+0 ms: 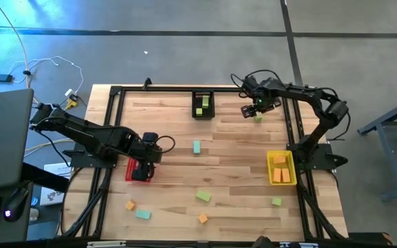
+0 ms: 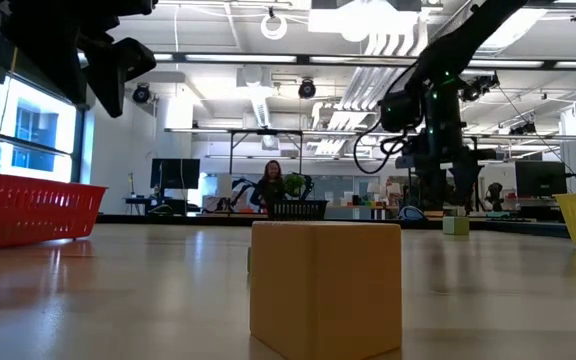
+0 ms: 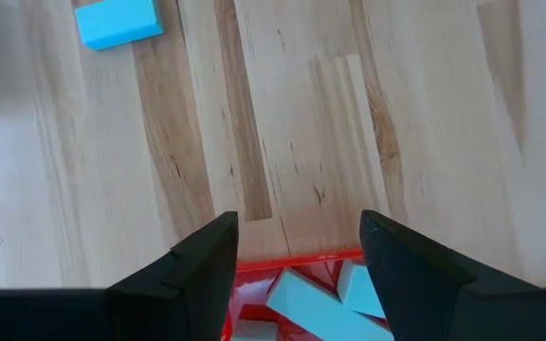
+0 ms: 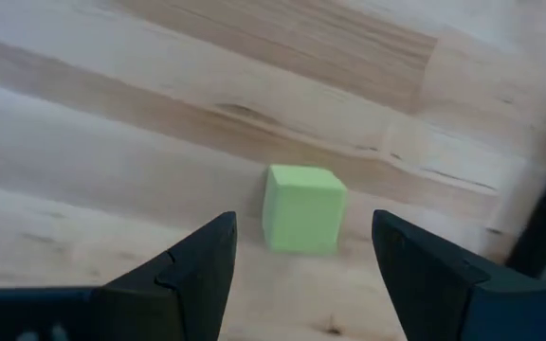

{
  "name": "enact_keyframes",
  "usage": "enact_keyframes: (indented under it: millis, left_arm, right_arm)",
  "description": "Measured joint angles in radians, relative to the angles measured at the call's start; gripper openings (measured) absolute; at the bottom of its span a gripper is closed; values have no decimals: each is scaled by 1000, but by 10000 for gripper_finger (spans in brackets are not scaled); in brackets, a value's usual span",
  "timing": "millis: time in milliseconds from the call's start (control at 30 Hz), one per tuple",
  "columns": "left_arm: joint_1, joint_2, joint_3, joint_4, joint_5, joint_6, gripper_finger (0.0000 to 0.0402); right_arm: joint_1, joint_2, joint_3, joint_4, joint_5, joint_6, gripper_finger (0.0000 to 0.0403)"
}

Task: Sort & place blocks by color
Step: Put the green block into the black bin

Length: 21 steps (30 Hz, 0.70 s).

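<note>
Several small blocks lie flat on the wooden table: a lime green cube (image 1: 258,116) at the far right, a teal one (image 1: 196,147) mid-table, and green (image 1: 203,196), orange (image 1: 202,218) and teal (image 1: 143,214) ones near the front. My right gripper (image 1: 253,108) hangs open, pointing down just above the lime green cube (image 4: 301,208), a finger on either side, not touching it. My left gripper (image 1: 143,167) stands open over the red bin (image 3: 292,263), which holds teal blocks (image 3: 320,308).
A black bin (image 1: 202,105) with green blocks stands at the far middle. A yellow bin (image 1: 281,167) with orange blocks stands at the right. An orange block (image 2: 326,285) sits close to the low camera. The black frame rails (image 1: 298,131) border the table.
</note>
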Motion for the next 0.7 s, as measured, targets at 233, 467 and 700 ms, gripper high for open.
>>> enact_keyframes:
  millis: [233, 467, 700]
  left_arm:
    - [0, 0, 0, 6, -5, 0, 207]
    - [0, 0, 0, 9, -5, 0, 207]
    - [0, 1, 0, 25, -5, 19, 207]
  right_arm:
    - [-4, 0, -85, 123, 9, 7, 232]
    - [-4, 0, -157, 205, 21, 30, 205]
    - [-4, 0, -173, 239, 15, 34, 106]
